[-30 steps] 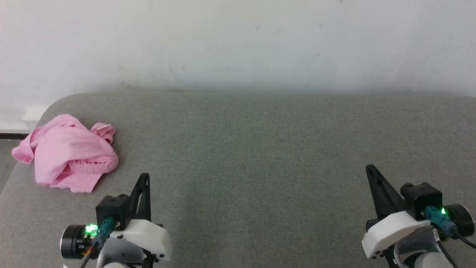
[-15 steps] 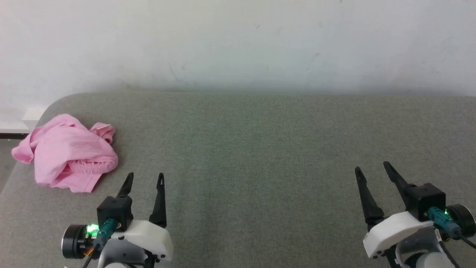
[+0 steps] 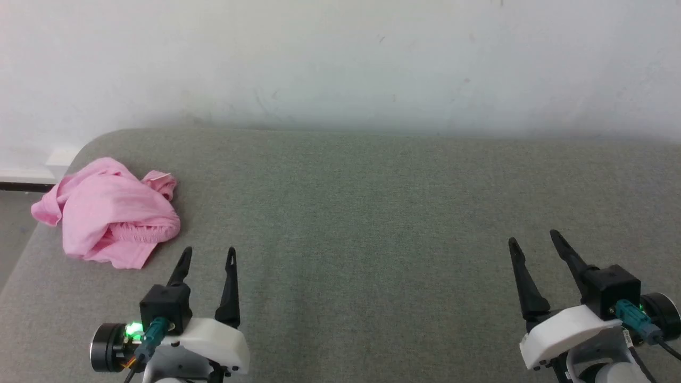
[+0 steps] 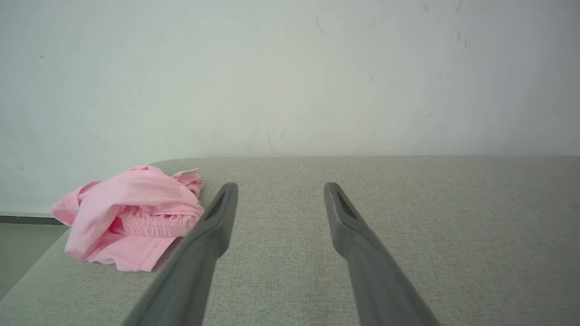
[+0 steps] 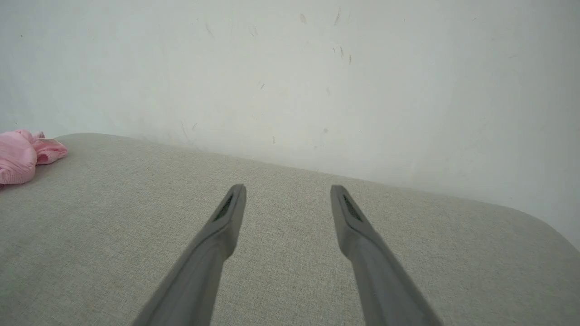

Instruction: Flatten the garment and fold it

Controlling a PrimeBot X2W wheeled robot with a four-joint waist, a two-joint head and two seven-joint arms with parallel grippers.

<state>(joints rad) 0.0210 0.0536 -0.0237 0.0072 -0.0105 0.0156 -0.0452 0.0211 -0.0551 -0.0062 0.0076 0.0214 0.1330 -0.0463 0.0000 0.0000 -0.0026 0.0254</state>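
- The left gripper [image 3: 208, 250] stands with its two dark fingers spread wide and nothing between them. A second ago those fingers were pressed together in one blade.
- The right gripper [image 3: 533, 237] has done the same: shut a second ago, now wide apart and empty.
- Both were already spread half a second ago and look no different since.
- Since then the whole head view has slid a little, wall [image 3: 340, 64] marks and all. That is the camera turning; the shorts [image 3: 111, 213] have not moved on the table [image 3: 351, 213].
- The shorts lie in a crumpled pink heap at the table's far left corner, by its rounded edge, with one lobe hanging past the left side.
- In the left wrist view the gathered waistband [image 4: 154, 226] shows low on the near side of the heap, and a small white label [image 4: 186, 172] pokes up at its far end.
- The left gripper sits on the near side of the heap, slightly to its right, close but not touching it.
- The right gripper is well apart from the shorts, over bare grey cloth at the table's right side.
- From the right wrist the shorts [image 5: 20, 156] show only as a pink lump at the left edge.
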